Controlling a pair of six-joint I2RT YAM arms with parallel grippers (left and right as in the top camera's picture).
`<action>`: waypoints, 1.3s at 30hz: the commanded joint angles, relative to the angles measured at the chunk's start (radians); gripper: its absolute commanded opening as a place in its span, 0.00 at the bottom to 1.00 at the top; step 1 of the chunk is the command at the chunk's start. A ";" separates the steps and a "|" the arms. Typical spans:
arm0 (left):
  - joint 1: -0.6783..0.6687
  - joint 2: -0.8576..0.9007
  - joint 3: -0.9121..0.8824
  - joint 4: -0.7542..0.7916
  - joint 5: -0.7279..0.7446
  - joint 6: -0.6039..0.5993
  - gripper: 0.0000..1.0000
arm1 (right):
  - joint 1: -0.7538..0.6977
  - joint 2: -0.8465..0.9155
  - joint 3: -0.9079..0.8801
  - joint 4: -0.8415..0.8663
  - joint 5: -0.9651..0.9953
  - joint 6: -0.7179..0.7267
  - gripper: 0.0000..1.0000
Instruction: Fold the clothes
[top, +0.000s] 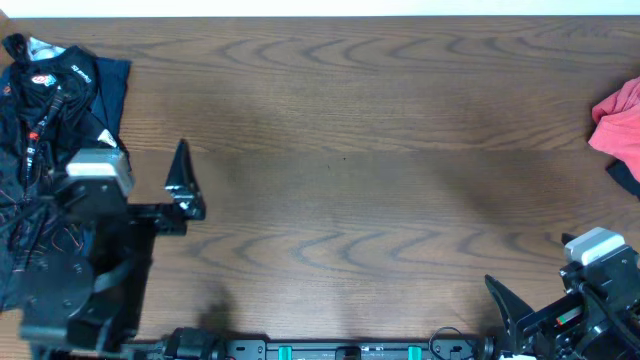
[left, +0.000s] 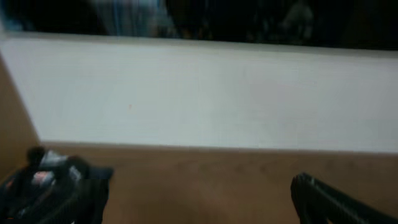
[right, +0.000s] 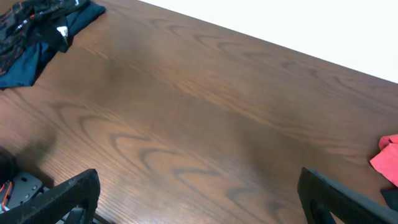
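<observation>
The coral-red cotton T-shirt (top: 618, 120) lies bunched at the far right edge of the dark wood-grain worktop (top: 340, 180). Only a corner of it shows in the overhead view and the remainder runs out of frame, so its long axis cannot be told.

That placement settles which arm should go. The right arm (top: 600, 285) sits at the near right corner, on the shirt's side. The left arm (top: 90, 250) is across the whole width of the worktop, well apart from it.

From the right jaws the shirt lies ahead and off to the right. In the right wrist view it is a red patch at the right-hand border, outside the line the two fingers (right: 68, 196) point along, which runs toward the bare middle of the worktop. I judge the coming move calls for a swing to the right and a reach away from the base before any closing.

The right jaws are spread wide, with nothing between them. The left jaws appear spread as well, judging by the one finger (left: 336, 202) far out at the side of the left wrist view, though its partner is not clearly seen. They hang near a heap of navy and black garments (top: 65, 90) at the far left corner, which is not the bright cloth to be folded.
</observation>
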 joint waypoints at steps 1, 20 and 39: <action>0.003 -0.079 -0.134 0.129 0.060 0.028 0.95 | 0.006 0.000 -0.002 -0.001 0.000 -0.010 0.99; 0.009 -0.474 -0.666 0.437 0.071 0.024 0.95 | 0.006 0.000 -0.002 -0.001 0.000 -0.010 0.99; 0.027 -0.599 -0.780 0.417 0.066 -0.002 0.95 | 0.006 0.000 -0.002 -0.001 0.000 -0.010 0.99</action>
